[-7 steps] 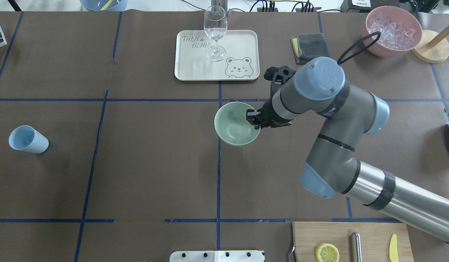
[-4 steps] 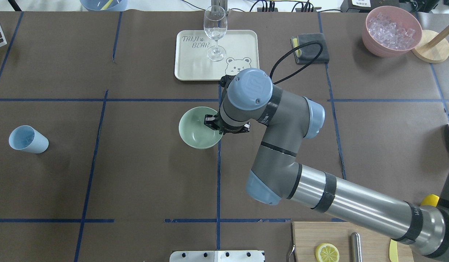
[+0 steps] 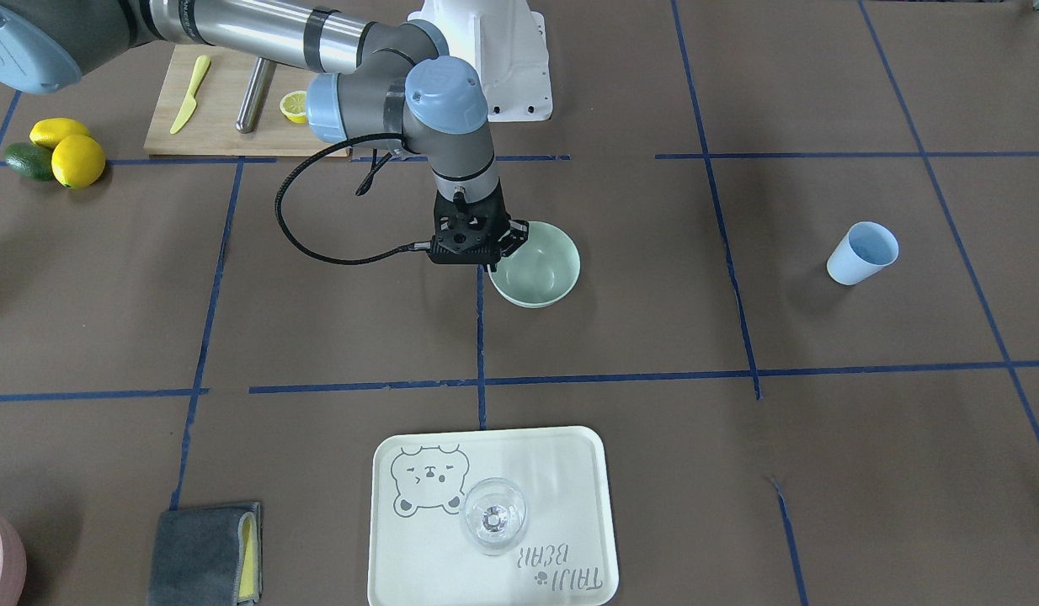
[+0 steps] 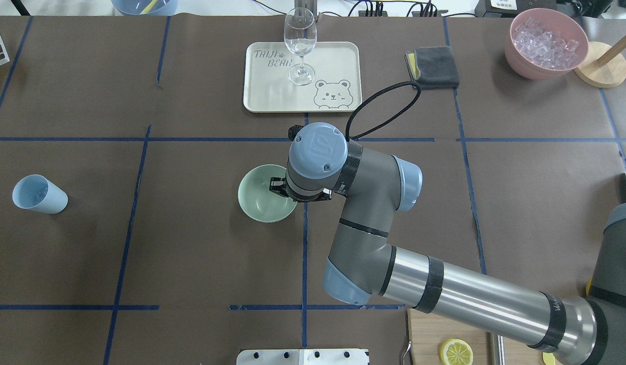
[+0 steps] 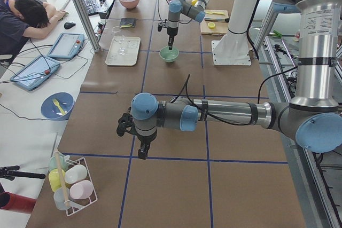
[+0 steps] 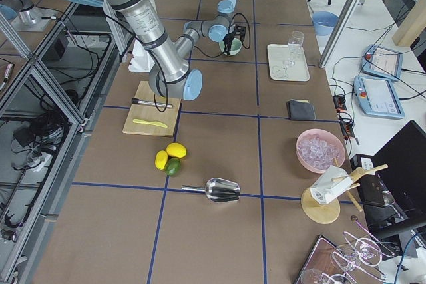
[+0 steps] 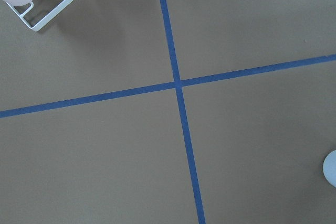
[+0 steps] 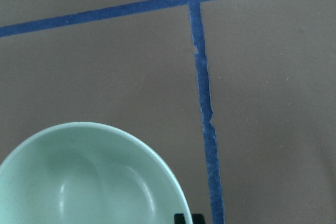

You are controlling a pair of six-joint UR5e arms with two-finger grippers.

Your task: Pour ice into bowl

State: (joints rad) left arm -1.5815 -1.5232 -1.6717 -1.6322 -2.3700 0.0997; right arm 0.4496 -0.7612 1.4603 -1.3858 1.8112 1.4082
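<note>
The right gripper (image 3: 503, 251) was closed on the rim of the round pale mint-green bowl (image 4: 259, 200). One finger was inside the rim and one was outside. The bowl was near the middle of the brown table (image 4: 191, 253), just to the left of the blue tape line that ran down the centre. I could not tell if the bowl was resting on the table or hanging just above it. The bowl had nothing in it.

The small clear ice cubes (image 4: 545, 36) lay in a heap in a round pink tub (image 4: 516, 57) at the far right corner of the table, well apart from the bowl. A light blue plastic cup (image 4: 39, 195) stood near the left edge. The cup looked empty. A shiny metal scoop (image 6: 223, 189) lay near the right end of the table.

The left gripper (image 5: 141, 152) hung over the left end of the table, far from the bowl. It showed only in the side view, so I cannot tell if it was open or closed.

I think the step in hand was putting the bowl in its place, and no ice had been poured yet. Next, the right gripper would need to let go of the rim and lift away without tipping the bowl. Then the ice would have to be carried over the bowl and poured slowly, so the cubes did not bounce out.
</note>
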